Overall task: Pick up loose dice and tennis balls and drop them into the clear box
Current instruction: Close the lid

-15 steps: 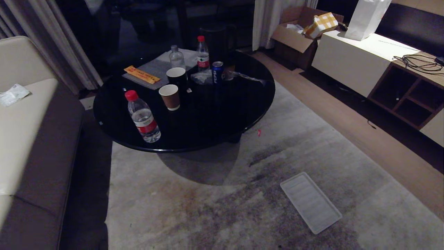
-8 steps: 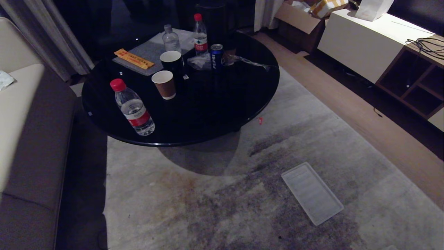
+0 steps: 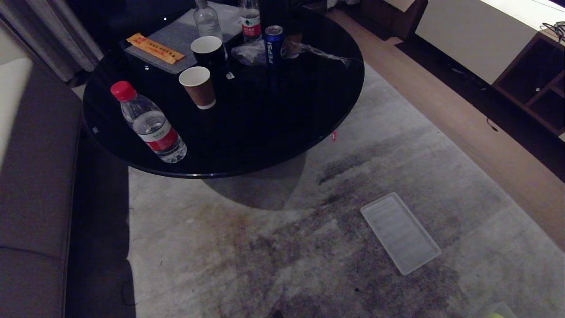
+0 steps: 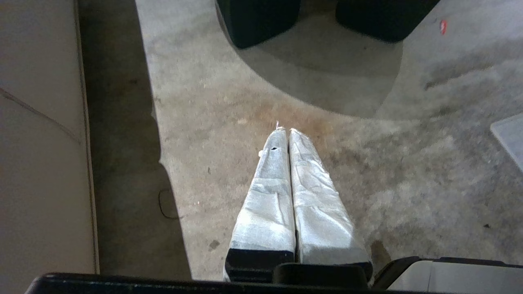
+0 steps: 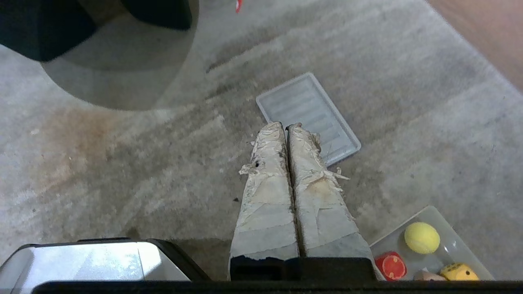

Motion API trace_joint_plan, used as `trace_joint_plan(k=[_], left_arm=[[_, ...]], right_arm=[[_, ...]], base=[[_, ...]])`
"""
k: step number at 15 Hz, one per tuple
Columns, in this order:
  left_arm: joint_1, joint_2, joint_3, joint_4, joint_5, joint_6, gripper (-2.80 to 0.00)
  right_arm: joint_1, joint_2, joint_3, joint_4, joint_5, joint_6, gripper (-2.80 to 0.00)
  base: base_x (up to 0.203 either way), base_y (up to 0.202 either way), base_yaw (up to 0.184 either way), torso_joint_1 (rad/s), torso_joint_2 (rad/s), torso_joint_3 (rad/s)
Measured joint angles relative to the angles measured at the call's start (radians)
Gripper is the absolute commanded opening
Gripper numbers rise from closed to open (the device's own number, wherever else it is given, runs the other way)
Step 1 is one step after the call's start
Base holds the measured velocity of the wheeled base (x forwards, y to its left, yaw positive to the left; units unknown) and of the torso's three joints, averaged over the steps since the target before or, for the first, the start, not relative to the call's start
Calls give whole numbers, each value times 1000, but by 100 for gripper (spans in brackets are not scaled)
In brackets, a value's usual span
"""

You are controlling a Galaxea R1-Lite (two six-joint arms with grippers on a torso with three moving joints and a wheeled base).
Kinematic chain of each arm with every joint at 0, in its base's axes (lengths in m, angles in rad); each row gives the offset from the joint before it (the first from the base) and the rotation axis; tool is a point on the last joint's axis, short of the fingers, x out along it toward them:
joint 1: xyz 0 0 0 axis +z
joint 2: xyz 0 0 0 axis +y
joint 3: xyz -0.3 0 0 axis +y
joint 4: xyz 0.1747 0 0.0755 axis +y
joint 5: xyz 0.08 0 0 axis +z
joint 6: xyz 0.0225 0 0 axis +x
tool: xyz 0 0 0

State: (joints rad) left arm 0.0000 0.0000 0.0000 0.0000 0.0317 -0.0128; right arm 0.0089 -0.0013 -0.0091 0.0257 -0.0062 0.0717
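on rug, clear box [image 5: 457, 241], dice [image 5: 391, 265], ball [image 5: 421, 237]

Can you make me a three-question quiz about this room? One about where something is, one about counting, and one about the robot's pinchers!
1. Where does the flat ribbed panel lie?
A. on the rug
B. on the round table
C. on the sofa

2. How many paper cups stand on the black round table?
A. five
B. two
C. none

3. How are the right gripper's fingers?
A. wide open
B. holding a die
C. shut, empty

Answers: 1 A, it lies flat on the rug. 2 B, a brown cup and a dark cup. 3 C, the fingers press together with nothing between.
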Motion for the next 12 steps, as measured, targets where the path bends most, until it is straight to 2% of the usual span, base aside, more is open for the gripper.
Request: trace_joint_plan(k=[12], left_arm=[[0,0,0,0,0,-2,-280]], right_arm=[[0,0,0,0,0,0,-280]], base=[[0,0,0,3,5,-198]])
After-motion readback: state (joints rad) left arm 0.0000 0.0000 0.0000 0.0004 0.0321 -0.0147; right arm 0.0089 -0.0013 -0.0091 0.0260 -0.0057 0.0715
